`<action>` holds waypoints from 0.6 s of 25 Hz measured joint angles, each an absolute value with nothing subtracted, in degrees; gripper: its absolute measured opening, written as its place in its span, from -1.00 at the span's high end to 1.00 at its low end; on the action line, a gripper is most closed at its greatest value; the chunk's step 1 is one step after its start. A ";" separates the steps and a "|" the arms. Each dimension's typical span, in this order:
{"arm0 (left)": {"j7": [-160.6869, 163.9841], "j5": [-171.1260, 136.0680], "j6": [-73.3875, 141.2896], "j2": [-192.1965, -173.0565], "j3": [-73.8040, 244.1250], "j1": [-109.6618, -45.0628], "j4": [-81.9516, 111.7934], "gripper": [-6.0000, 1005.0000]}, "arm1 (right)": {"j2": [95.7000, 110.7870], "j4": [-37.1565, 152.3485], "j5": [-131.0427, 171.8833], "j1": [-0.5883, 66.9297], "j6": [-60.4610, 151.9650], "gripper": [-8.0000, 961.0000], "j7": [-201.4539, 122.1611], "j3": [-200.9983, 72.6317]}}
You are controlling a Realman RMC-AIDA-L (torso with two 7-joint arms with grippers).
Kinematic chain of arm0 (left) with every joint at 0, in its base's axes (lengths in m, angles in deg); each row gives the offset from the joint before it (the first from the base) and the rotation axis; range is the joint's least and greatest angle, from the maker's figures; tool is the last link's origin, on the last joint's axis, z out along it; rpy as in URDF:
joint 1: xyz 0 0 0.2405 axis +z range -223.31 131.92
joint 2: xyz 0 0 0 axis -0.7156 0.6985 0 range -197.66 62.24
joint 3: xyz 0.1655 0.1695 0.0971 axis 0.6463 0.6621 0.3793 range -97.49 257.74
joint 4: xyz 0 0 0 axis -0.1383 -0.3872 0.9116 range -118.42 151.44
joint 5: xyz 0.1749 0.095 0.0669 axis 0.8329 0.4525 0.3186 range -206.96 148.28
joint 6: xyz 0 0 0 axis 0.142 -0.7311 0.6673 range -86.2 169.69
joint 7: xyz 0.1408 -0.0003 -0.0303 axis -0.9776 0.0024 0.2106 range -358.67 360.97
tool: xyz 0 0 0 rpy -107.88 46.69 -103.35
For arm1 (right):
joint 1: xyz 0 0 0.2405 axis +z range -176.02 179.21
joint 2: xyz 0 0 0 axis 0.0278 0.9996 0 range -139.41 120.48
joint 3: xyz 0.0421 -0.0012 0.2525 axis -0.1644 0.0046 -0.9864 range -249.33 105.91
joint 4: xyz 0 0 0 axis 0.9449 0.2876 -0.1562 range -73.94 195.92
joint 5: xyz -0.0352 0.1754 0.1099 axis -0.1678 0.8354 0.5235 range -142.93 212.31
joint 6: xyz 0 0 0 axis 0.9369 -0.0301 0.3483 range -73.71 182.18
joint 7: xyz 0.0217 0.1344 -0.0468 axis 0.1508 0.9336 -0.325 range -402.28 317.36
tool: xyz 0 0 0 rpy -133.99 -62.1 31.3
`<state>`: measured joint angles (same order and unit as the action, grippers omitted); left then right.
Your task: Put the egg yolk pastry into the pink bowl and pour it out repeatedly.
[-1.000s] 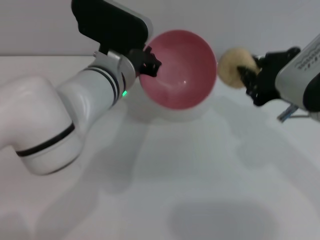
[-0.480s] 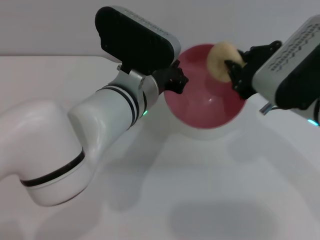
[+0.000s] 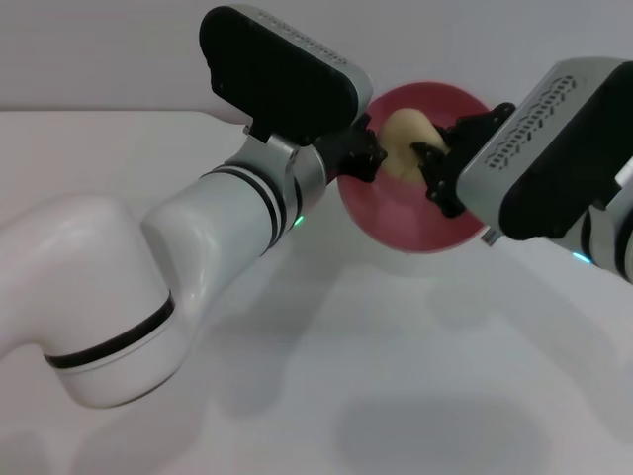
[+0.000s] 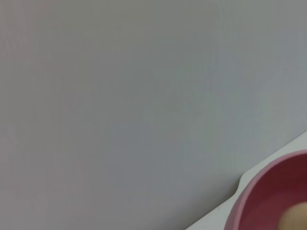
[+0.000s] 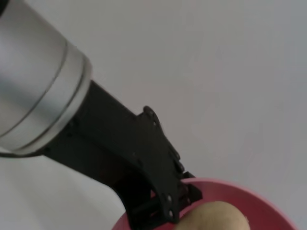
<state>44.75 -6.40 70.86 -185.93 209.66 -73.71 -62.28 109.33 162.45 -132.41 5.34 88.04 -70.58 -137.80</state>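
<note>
Pastry held over the tilted pink bowl, both claws at work.

Nearest, across the white bench [image 3: 396, 376]: the left arm [image 3: 198, 247], white and thick, stretching up and forward from the near left, wrist banded in black. At its end, the left claw [image 3: 358, 158] pinched on the left rim of the pink bowl [image 3: 415, 223], bowl lifted off the bench and tipped toward the camera. From the right, the right claw [image 3: 427, 163] reaching in over the bowl's mouth, fingers pressed against the egg yolk pastry [image 3: 401, 139]. Pastry inside the bowl's opening, near the upper rim, just beside the left claw. In the right wrist view, pastry [image 5: 216, 216] close to the black left claw [image 5: 163, 201] at the bowl's rim [image 5: 249, 194].
</note>
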 joint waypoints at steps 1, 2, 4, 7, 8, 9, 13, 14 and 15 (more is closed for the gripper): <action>44.75 -6.40 70.86 -185.93 209.66 -73.71 -62.28 0.99 | 109.36 162.47 -132.40 5.10 87.66 0.73 -70.50 -137.97; 44.74 -6.31 70.84 -185.90 209.67 -73.55 -62.52 0.99 | 109.36 162.55 -132.39 4.83 87.34 0.71 -70.46 -138.11; 44.74 -6.13 70.85 -185.88 209.68 -73.34 -62.72 0.99 | 109.36 162.72 -132.39 4.42 87.08 0.67 -70.41 -138.41; 44.70 -6.12 70.98 -185.87 209.68 -73.27 -62.88 0.99 | 109.36 162.94 -132.38 3.88 86.72 0.62 -70.36 -138.70; 44.56 -6.12 71.01 -185.84 209.69 -73.25 -62.89 0.99 | 109.36 162.99 -132.39 3.71 86.60 0.53 -70.35 -138.73; 44.20 -6.21 71.01 -185.83 209.69 -73.24 -62.95 0.99 | 109.36 163.04 -132.39 3.59 86.52 0.45 -70.34 -138.73; 43.37 -6.47 71.03 -185.88 209.69 -73.14 -63.12 0.99 | 109.36 163.84 -132.38 2.86 85.84 0.17 -70.34 -138.68; 43.36 -6.45 71.02 -185.91 209.68 -73.18 -63.01 0.99 | 109.34 164.27 -132.39 2.37 85.16 0.14 -70.38 -138.52; 43.36 -6.40 71.01 -185.93 209.60 -73.22 -62.76 0.99 | 109.31 165.13 -132.39 1.36 83.76 0.12 -70.74 -138.13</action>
<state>43.36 -6.40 71.01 -185.93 209.60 -73.22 -62.76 109.31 165.13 -132.39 1.36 83.76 -70.74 -138.13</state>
